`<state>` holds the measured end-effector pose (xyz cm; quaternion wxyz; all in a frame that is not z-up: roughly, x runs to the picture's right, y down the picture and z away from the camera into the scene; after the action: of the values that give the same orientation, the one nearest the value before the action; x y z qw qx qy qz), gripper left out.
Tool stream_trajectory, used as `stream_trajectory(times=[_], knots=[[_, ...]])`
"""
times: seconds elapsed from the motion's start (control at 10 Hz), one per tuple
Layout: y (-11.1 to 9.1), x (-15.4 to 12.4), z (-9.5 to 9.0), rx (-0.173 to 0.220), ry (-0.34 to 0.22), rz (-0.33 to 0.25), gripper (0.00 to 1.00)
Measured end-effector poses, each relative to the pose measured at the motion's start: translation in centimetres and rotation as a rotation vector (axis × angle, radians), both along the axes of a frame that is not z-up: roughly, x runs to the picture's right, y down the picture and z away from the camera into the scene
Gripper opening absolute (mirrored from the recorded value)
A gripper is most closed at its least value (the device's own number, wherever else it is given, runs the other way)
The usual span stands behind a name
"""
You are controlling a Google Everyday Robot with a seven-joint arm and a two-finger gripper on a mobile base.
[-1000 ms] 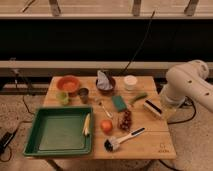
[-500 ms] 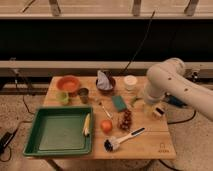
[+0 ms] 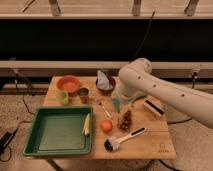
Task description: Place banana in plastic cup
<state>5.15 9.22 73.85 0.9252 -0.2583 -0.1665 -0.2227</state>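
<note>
The banana is pale yellow and lies along the right rim of the green tray at the table's front left. The light green plastic cup stands upright at the left, in front of the orange bowl, right behind the tray. My white arm reaches in from the right over the back middle of the table. My gripper shows faintly just below the end of the arm, over the teal sponge. Nothing shows in the cup.
A dark grey metal cup stands right of the plastic cup. A dark bowl with a grey wrapper, a teal sponge, a spoon, an orange fruit, grapes, a dish brush and a green pod fill the middle.
My arm has swung left from the table's right edge to over the back middle and now covers the white cup. The objects on the table have not moved.
</note>
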Motion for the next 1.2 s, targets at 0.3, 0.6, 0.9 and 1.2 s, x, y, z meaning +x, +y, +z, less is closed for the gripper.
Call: stream_trajectory(times=[0.3, 0.6, 0.9, 1.2], knots=[[1.2, -4.3, 1.9, 0.005, -0.129, -0.117, 0.65], [1.9, -8.0, 2.7, 0.005, -0.228, -0.199, 0.65], [2.3, -9.8, 2.2, 0.015, -0.286, -0.267, 0.65], [3.5, -13.1, 1.2, 0.035, -0.349, -0.373, 0.65]])
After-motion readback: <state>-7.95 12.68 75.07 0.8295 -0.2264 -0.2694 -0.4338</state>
